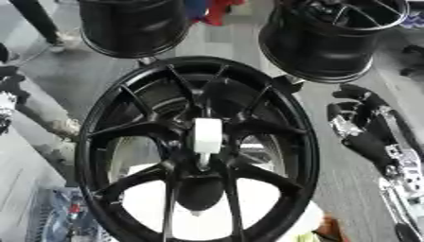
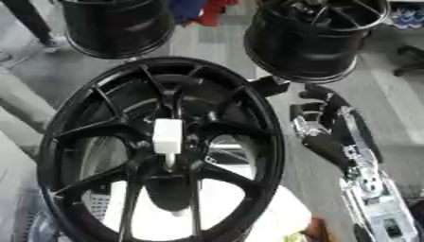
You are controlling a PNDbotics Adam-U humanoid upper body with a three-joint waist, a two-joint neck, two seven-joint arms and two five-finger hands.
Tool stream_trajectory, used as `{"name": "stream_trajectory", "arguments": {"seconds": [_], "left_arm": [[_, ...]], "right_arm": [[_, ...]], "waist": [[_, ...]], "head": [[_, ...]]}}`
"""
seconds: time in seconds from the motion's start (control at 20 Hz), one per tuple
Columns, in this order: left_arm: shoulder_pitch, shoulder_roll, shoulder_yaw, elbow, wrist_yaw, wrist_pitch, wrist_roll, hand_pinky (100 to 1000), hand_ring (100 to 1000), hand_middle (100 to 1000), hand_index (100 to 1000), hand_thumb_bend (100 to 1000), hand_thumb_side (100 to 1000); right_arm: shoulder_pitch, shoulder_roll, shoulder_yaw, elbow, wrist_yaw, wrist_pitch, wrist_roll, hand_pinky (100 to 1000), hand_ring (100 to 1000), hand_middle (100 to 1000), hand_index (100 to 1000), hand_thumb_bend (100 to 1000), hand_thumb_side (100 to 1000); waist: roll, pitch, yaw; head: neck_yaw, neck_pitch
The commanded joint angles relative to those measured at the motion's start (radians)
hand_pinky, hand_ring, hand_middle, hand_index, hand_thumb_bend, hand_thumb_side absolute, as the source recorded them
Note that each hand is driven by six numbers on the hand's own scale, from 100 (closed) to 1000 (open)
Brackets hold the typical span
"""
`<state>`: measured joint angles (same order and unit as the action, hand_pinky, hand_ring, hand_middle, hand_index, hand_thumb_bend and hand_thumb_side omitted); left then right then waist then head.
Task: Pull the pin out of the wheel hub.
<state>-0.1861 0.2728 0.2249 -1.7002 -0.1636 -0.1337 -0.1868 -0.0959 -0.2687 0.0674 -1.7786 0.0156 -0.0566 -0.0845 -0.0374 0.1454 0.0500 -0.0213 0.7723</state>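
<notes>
Right hand (image 1: 364, 127) was held beside the right rim of the wheel (image 1: 306, 142), apart from it, with its fingers partly curled and nothing between them; no contact with the pin (image 1: 207, 136) had been made. The left hand was only partly shown, at the left edge of the left eye view. The wheel was laid flat, face up, its black spokes converging on the hub (image 1: 201, 160), and the pin, a white block-shaped piece, was seated at the hub centre with a narrower stem below it. Two further black rims (image 1: 132, 26) were stood behind the wheel, near its upper edge. Several faults were judged possible from this position. The hand was set well to the side of the pin, so a reach across the spokes was required; a finger could be caught against a spoke if the approach were made too low or at an angle. The wheel was not seen to be braced, so a pull made off the pin's axis could tip or shift it, possibly against the rims behind. A grasp taken only at the pin's end could slip, since its surface appeared smooth. How deeply the pin was seated could not be told.
</notes>
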Motion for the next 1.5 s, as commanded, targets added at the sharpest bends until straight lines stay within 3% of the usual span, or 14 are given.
{"name": "stream_trajectory", "arguments": {"seconds": [0.05, 1.5], "left_arm": [[-0.002, -0.022, -0.011, -0.015, 0.002, 0.017, -0.017, 604, 578, 651, 791, 142, 651], [0.0, -0.074, -0.038, -0.02, -0.022, 0.035, -0.047, 603, 577, 648, 788, 150, 649]], "right_arm": [[-0.011, -0.01, -0.006, -0.019, 0.0, -0.004, 0.002, 643, 697, 735, 833, 227, 272], [-0.014, -0.011, -0.006, -0.021, -0.002, -0.004, 0.005, 643, 697, 735, 833, 227, 265]], "waist": [[0.003, -0.008, 0.001], [0.002, -0.016, 0.004]], "head": [[-0.002, -0.002], [0.0, -0.002]]}}
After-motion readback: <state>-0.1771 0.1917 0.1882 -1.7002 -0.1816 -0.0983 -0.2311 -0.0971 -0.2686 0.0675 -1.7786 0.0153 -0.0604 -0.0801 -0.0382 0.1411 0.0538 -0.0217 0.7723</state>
